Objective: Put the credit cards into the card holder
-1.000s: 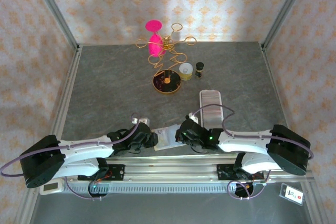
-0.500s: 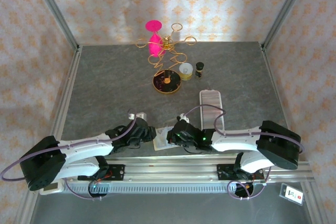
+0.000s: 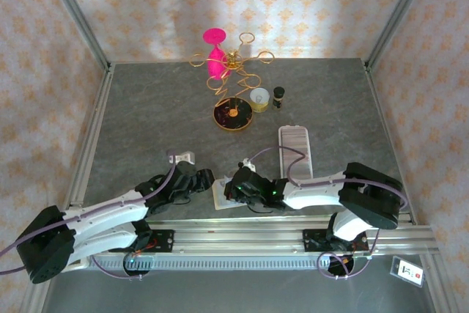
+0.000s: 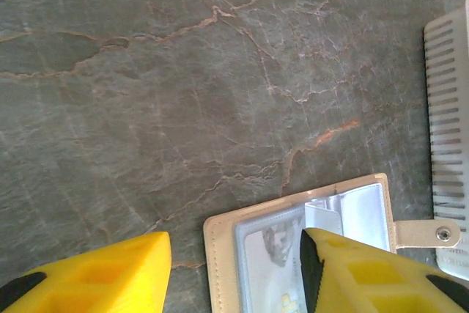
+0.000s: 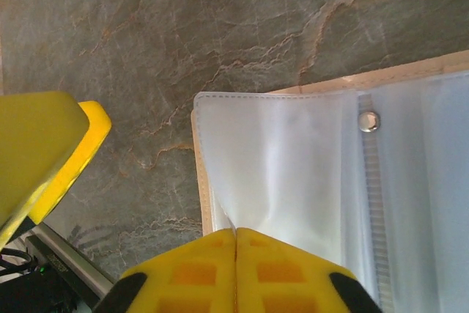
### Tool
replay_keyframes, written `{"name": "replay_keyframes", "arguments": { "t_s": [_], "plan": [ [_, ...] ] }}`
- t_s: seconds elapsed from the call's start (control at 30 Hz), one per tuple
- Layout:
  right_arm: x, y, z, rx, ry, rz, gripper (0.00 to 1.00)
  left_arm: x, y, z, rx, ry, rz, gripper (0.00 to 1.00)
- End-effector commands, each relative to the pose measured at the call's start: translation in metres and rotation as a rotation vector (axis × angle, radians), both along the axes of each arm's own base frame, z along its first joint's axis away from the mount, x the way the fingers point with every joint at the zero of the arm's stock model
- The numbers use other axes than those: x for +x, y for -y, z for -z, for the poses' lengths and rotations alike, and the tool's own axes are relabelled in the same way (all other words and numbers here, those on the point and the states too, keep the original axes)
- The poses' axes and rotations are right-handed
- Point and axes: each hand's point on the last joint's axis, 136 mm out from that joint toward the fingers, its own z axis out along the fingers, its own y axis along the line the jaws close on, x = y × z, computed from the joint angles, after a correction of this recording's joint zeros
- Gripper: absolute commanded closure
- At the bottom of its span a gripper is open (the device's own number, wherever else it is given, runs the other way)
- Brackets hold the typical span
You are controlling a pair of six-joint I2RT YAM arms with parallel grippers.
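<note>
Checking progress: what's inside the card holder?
One pale card with a portrait, behind clear plastic in the card holder. The left gripper partly hides the next pocket.

You're in a robot lab cell: aluminium frame posts [image 3: 73,16], wallpaper-print panels [image 3: 308,5], stone-look tabletop [image 3: 146,122], and 2 arms [image 3: 110,215] bolted to a slotted rail [image 3: 234,234].

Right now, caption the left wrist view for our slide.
Open left gripper over unfolded card holder, white ridged tray beside.
</note>
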Motion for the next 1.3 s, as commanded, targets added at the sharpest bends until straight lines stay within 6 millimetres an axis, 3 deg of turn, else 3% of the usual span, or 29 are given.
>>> {"name": "replay_keyframes", "arguments": {
  "t_s": [0.0,0.23,0.63,0.8,0.9,1.03,1.17,1.27],
  "plan": [
    [-0.001,-0.020,-0.011,0.057,0.011,-0.027,0.90,-0.008,-0.016,0.014,0.040,-0.039,-0.041,0.47],
    [-0.003,-0.034,-0.012,0.094,0.005,-0.061,0.87,-0.015,-0.018,0.021,0.048,-0.066,-0.028,0.47],
    [0.001,-0.021,-0.016,0.057,0.046,-0.040,0.77,-0.022,-0.009,0.025,0.005,-0.091,0.022,0.51],
    [0.004,-0.010,-0.010,0.003,0.058,-0.017,0.77,-0.022,-0.005,0.024,-0.008,-0.097,0.035,0.56],
    [0.009,-0.006,-0.019,-0.030,0.110,-0.024,0.77,-0.024,-0.003,0.021,-0.014,-0.100,0.045,0.57],
    [0.019,-0.002,-0.067,-0.012,0.321,-0.098,0.73,-0.025,-0.002,0.016,-0.017,-0.092,0.058,0.57],
    [0.029,0.020,-0.142,-0.137,0.709,-0.263,0.73,-0.027,0.000,0.010,-0.017,-0.090,0.081,0.55],
    [0.021,0.037,-0.185,-0.249,1.018,-0.453,0.73,-0.029,0.007,0.005,-0.030,-0.080,0.099,0.55]
  ]
}}
